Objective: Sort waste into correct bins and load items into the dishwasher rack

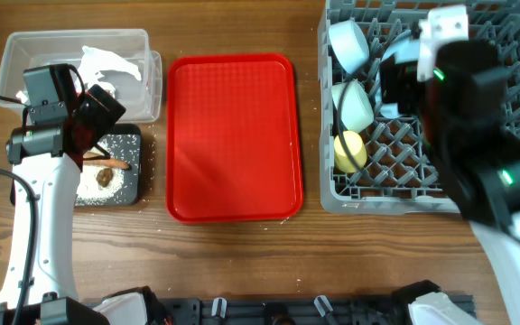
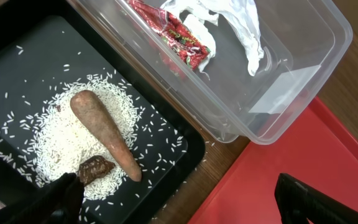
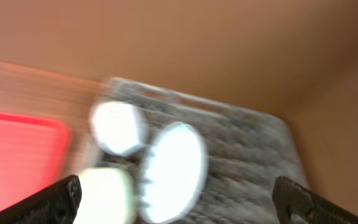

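The clear tub (image 1: pixel 25 41) holds the white tissue (image 2: pixel 229 18) and the red-and-white wrapper (image 2: pixel 182 38). The black tray (image 2: pixel 17 43) holds rice (image 2: pixel 55 137), the carrot (image 2: pixel 104 134) and the brown lump (image 2: pixel 96 171). My left gripper (image 2: pixel 176 193) is open and empty above the black tray's edge beside the red tray. The grey rack (image 1: pixel 395 194) holds the white bowl (image 1: pixel 348 43), the pale green bowl (image 1: pixel 354 104) and the yellow cup (image 1: pixel 349 151). The blurred right wrist view shows the plate (image 3: pixel 173 149) upright in the rack. My right gripper (image 3: pixel 176 193) is open and empty above it. The spoon is out of view.
The flat red tray (image 1: pixel 233 135) lies between the bins and the rack, with a few rice grains on the wood by its left edge. My right arm (image 1: pixel 477 117) covers much of the rack in the overhead view.
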Action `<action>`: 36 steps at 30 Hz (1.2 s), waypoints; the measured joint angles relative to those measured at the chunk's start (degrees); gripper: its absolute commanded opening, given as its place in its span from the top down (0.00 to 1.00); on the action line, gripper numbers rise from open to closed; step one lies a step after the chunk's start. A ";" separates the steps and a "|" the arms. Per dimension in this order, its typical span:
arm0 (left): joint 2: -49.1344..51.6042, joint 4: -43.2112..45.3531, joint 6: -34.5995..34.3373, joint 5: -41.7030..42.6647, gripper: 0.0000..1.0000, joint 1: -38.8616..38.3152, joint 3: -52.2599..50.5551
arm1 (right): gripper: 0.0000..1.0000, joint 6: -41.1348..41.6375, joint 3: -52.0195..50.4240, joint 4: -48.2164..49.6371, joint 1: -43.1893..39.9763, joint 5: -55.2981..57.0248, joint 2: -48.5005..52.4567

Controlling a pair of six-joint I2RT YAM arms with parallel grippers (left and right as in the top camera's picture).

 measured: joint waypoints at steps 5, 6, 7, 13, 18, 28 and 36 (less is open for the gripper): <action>0.00 0.02 0.00 0.02 0.00 0.00 0.00 | 0.00 1.42 -0.07 -7.61 0.17 -32.39 -5.86; 0.00 0.11 0.00 0.00 0.00 0.00 0.00 | 0.00 1.75 -0.13 -8.02 0.17 -32.57 -6.80; 0.00 0.07 0.00 0.02 0.00 0.00 0.00 | 0.00 2.62 -0.17 -7.30 0.17 -32.09 -7.76; 0.00 0.13 0.00 0.00 0.00 0.00 0.00 | 0.00 7.72 -4.81 -4.42 -1.99 -16.76 -22.12; 0.00 -0.02 0.00 0.02 0.00 0.00 0.00 | 0.00 8.11 -26.67 13.18 -10.10 -15.91 -31.10; 0.00 -0.07 -0.02 0.00 0.00 0.00 0.00 | 0.00 17.18 -70.88 44.17 -17.64 -24.24 -51.41; 0.00 -0.02 0.00 0.00 0.00 0.00 0.00 | 0.00 20.09 -81.40 46.93 -18.51 -24.65 -60.39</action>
